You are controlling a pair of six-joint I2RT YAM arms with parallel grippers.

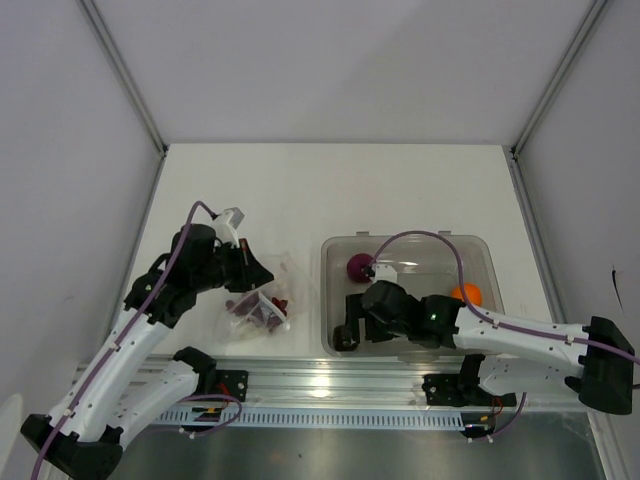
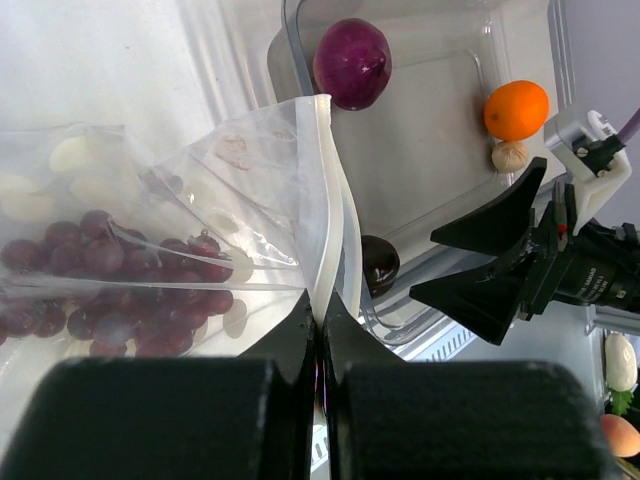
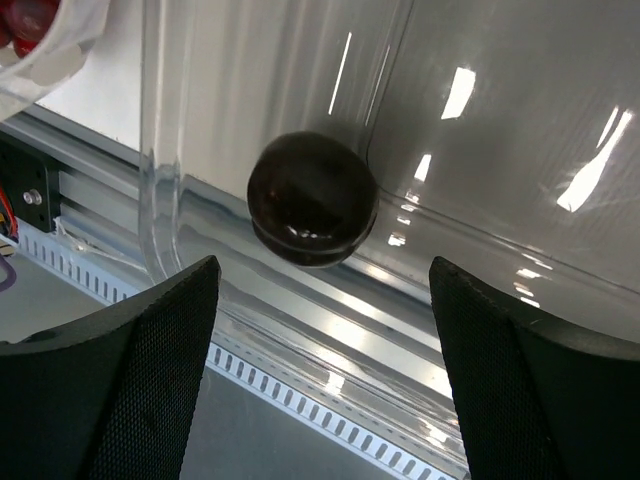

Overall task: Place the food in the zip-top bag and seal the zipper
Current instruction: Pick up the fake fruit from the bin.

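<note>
Overall: two arms worked over a white table [image 1: 330, 190], with a bag [image 2: 250, 170] on the left and a clear tub [image 1: 335, 250] on the right.
Bag: soft, clear and crinkled; it lay on the table just left of the tub.
Left gripper [image 2: 320, 322]: fingers were clenched tight on the bag's zipper [image 2: 327, 200] near one end, holding the mouth up.
Zipper: unsealed; its two sides stood parted above the grip.
Grape bunch [image 2: 110, 270]: dark red, inside the bag.
Dark lump [image 3: 312, 198]: sat in the tub's near-left corner, close to the wall.
Right gripper [image 3: 322, 275]: fingers were released and spread wide, holding nothing; both were still short of the dark lump, apart from it.
Purple fruit [image 2: 352, 62]: lay in the tub toward its far-left corner.
Orange ball [image 2: 516, 109]: lay in the tub toward its right side.
Beige lump [image 2: 508, 155]: lay in the tub just beside the orange ball; actual contact could not be confirmed.
</note>
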